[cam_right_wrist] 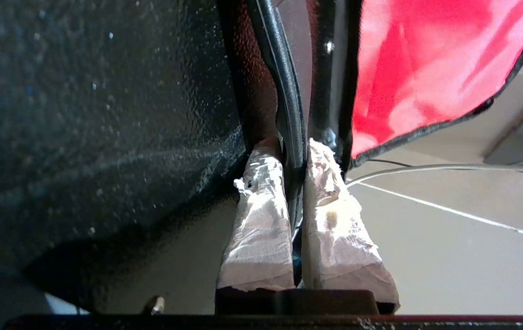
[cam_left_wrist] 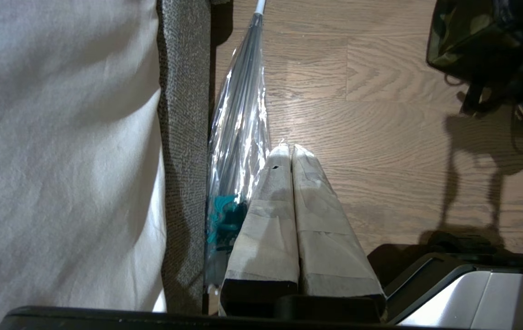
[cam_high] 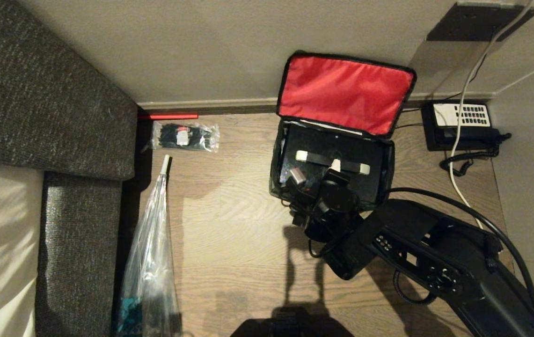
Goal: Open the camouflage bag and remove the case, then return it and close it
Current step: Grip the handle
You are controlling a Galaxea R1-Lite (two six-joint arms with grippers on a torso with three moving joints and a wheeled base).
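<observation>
The camouflage bag (cam_high: 274, 174) stands open on the wooden floor, and its red-lined lid (cam_high: 344, 91) leans back against the wall. Inside sits the black case (cam_high: 306, 140), its black handle with pale ends (cam_high: 316, 158) lying across the top. From the right, my right gripper (cam_high: 336, 165) reaches into the bag at the middle of that handle. In the right wrist view the taped fingers (cam_right_wrist: 261, 215) are shut on the thin black handle (cam_right_wrist: 284, 91), with the case's textured face (cam_right_wrist: 105, 114) beside them. My left gripper (cam_left_wrist: 291, 149) hangs parked and shut over the floor, empty.
A black telephone (cam_high: 461, 124) with its cord sits right of the bag by the wall. A clear packet of black items (cam_high: 185, 136) and an umbrella in a plastic sleeve (cam_high: 149, 248) lie to the left, beside a grey sofa (cam_high: 47, 93).
</observation>
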